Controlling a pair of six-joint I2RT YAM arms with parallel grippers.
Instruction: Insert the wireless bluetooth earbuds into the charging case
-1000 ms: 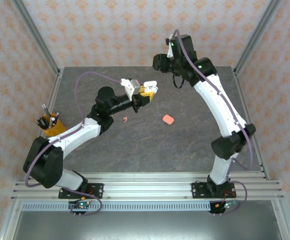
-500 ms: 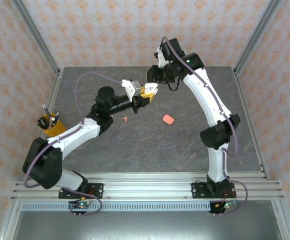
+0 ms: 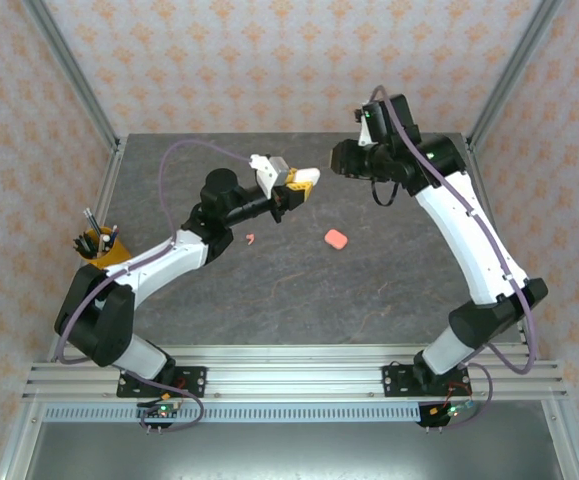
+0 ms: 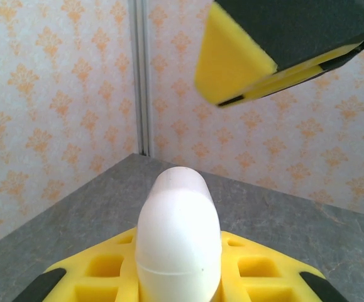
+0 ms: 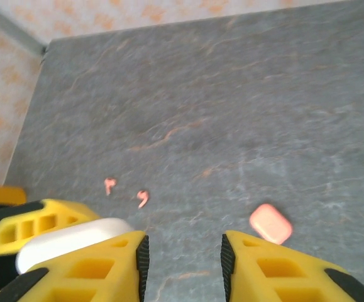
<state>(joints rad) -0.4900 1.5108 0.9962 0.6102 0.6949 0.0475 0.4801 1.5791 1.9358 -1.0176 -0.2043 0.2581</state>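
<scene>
Two arms meet high over the far half of the grey table (image 3: pixel 369 290). From its base at the near edge the left arm bends at the elbow and stretches its forearm diagonally toward the far middle, with the wrist lifted off the surface. The left gripper (image 3: pixel 297 186) is closed tight on a white charging case (image 4: pixel 178 239). The case sits between the yellow fingers with its rounded end pointing out, and its lid seam looks closed.

The right arm rises from the near right, bows out toward the right edge, then leans back to the far middle. Its wrist is turned to the left, so that it faces the other claw with a small gap between them. The right gripper (image 5: pixel 185 248) has its jaws partly apart and nothing is between them; only the table is seen through the gap.

Two pink earbuds (image 5: pixel 143 199) lie close together on the table, left of the middle and under the left wrist. A closed pink charging case (image 3: pixel 336 238) lies near the middle, apart from them. A yellow cup of pens (image 3: pixel 102 247) stands by the left edge
</scene>
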